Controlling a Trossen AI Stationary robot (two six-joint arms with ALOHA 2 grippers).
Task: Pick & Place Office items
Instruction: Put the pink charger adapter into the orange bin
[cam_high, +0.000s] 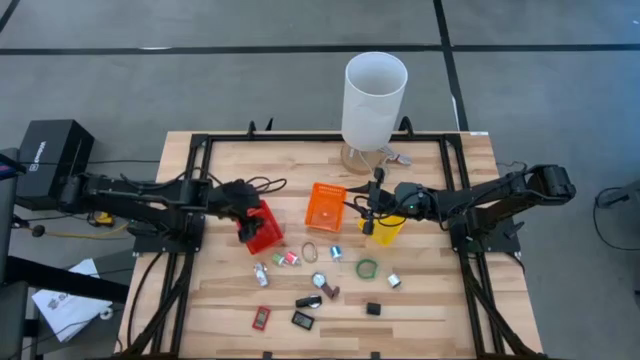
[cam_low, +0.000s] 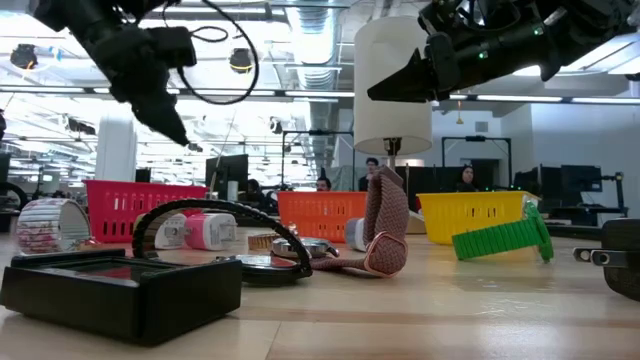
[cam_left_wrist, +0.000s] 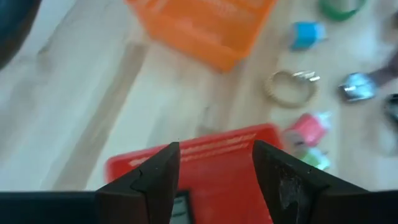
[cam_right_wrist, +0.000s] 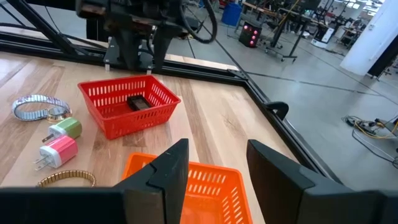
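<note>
Left gripper (cam_left_wrist: 214, 171): hovering over the red bin (cam_high: 264, 228), fingers spread, empty.
Black piece (cam_right_wrist: 137, 101): lying inside that bin, directly under the fingers.
Remaining items (cam_high: 315, 279): lying scattered nearer the table's front.
Right gripper (cam_right_wrist: 214, 168): waiting over the orange bin (cam_high: 325, 205), fingers apart.

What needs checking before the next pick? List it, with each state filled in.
1. Left gripper open and empty, over the red bin: ok.
2. Black piece lying inside the red bin: ok.
3. Right gripper open and empty, by the orange bin: ok.
4. All office items binned: not ok; the green ring, tan ring and others lie outside the bins.
5. Yellow bin contents: cannot tell.
</note>
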